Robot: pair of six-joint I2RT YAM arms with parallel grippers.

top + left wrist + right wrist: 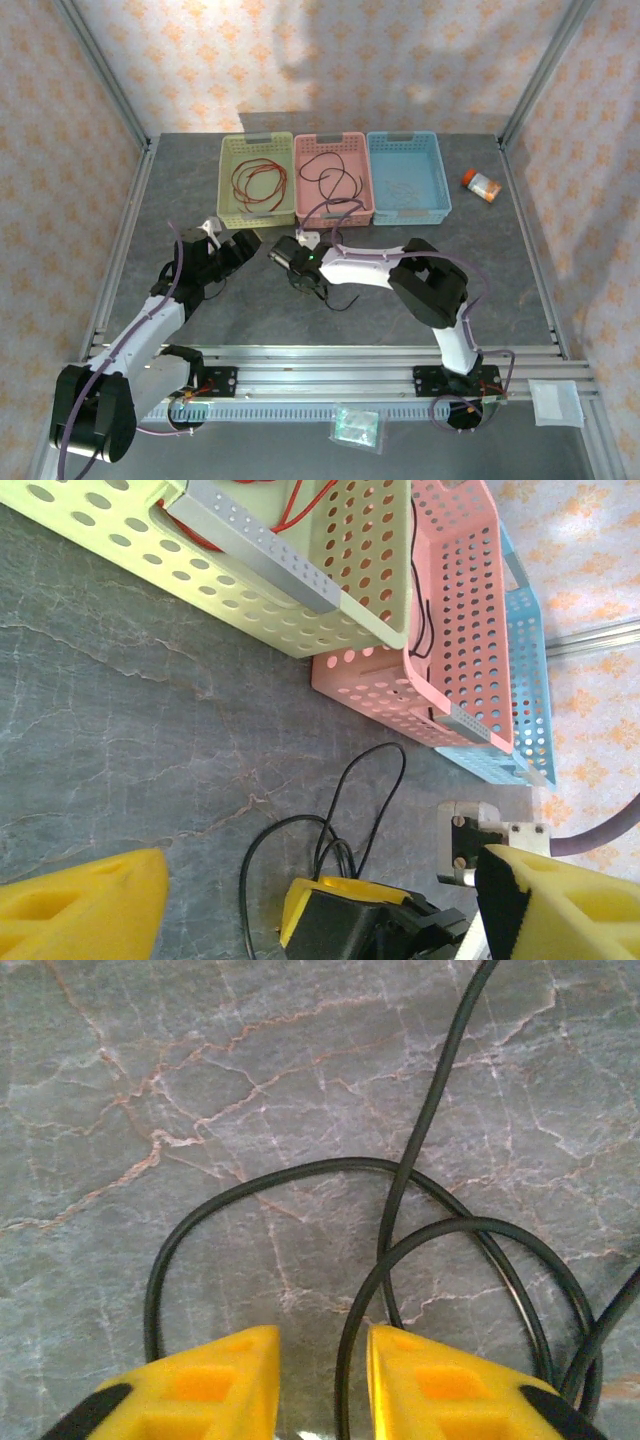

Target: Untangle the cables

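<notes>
A: Black cable lies loose on the table, in front of the baskets. Two loops overlap and a third strand crosses both. Red cable sits in the green basket, a dark cable in the pink basket.

B: Grippers?

A: Right gripper is low over the loops, its fingers parted by a narrow gap. One strand runs into that gap and is not clamped, as far as the wrist view shows. Left gripper is spread wide, holds nothing, and sits just beside the right one.

B: Main risk?

A: Likely a double pinch. The crossing sits just ahead of the right fingertips. A close there could catch two strands, and a pull would then tighten the loops rather than free them.

B: Others?

A: The cable is thin and flat on the table. Fingers too high miss it; too low, they scrape the surface and the strand may squirt sideways. The grippers are also near each other, so a left reach for the outer loop could knock the right wrist. And one loop lies near the pink basket, so a long drag might snag it on that wall.
</notes>
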